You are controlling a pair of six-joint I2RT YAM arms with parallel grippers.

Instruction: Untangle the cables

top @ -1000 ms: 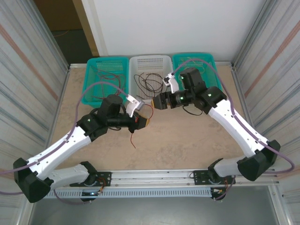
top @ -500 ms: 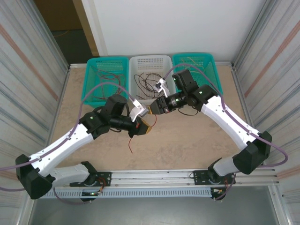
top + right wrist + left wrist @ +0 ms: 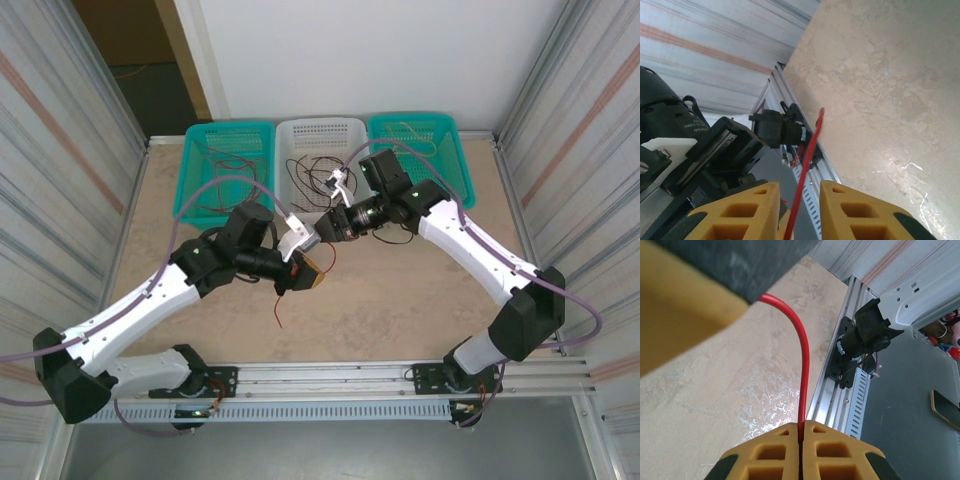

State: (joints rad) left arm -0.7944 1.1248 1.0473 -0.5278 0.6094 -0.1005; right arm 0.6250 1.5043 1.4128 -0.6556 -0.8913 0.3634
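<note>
My left gripper (image 3: 300,272) (image 3: 801,426) is shut on a thin red cable (image 3: 803,355), pinched in the seam of its yellow pads. The cable's loose tail (image 3: 280,310) hangs in the air above the table. My right gripper (image 3: 322,230) (image 3: 800,187) sits close against the left one. Its jaws stand a little apart with the red cable (image 3: 810,150) running up between them, touching neither pad. In the left wrist view one of the right gripper's fingers (image 3: 680,315) covers the cable's upper end. More cables lie in the baskets: black (image 3: 310,175), red (image 3: 235,165) and tan (image 3: 410,130).
Three baskets line the table's far edge: teal left (image 3: 192,200), white middle (image 3: 320,128), teal right (image 3: 452,140). A black wire (image 3: 402,240) lies on the table under the right arm. Corrugated walls close both sides, and a metal rail (image 3: 330,375) runs along the near edge.
The right gripper has moved left and down to the left gripper, and its jaws have narrowed around the red cable. The left gripper shifted slightly toward the near edge, still gripping.
</note>
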